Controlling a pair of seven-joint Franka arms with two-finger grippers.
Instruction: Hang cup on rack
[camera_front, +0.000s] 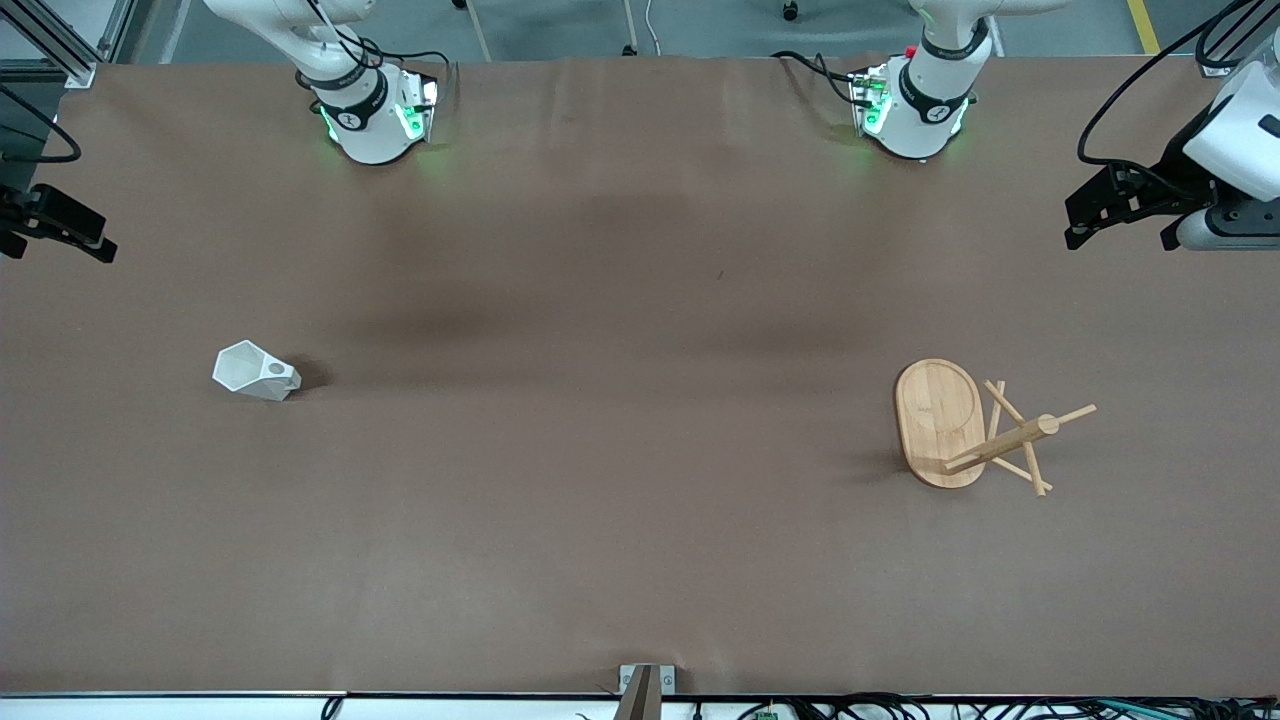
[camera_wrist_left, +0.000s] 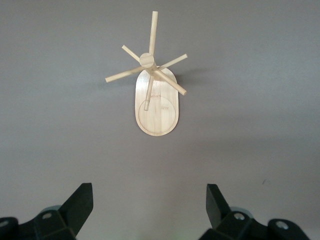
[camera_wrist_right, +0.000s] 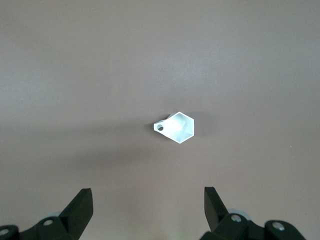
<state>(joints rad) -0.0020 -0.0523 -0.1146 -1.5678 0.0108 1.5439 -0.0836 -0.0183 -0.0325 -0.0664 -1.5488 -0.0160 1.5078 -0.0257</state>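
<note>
on the brown desk (camera_front: 640, 520) the cup (camera_front: 256, 372) lies untouched, well apart from the rack (camera_front: 975, 428) (standing upright). the left gripper (camera_wrist_left: 149, 206) and right gripper (camera_wrist_right: 148, 206) hang high, jaws spread; a grasp is needed first.

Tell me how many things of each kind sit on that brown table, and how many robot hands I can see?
White faceted cup: 1
Bamboo mug rack: 1
Grippers, both open and up in the air: 2, the left gripper over the rack, the right gripper over the cup
Total: 4
</note>
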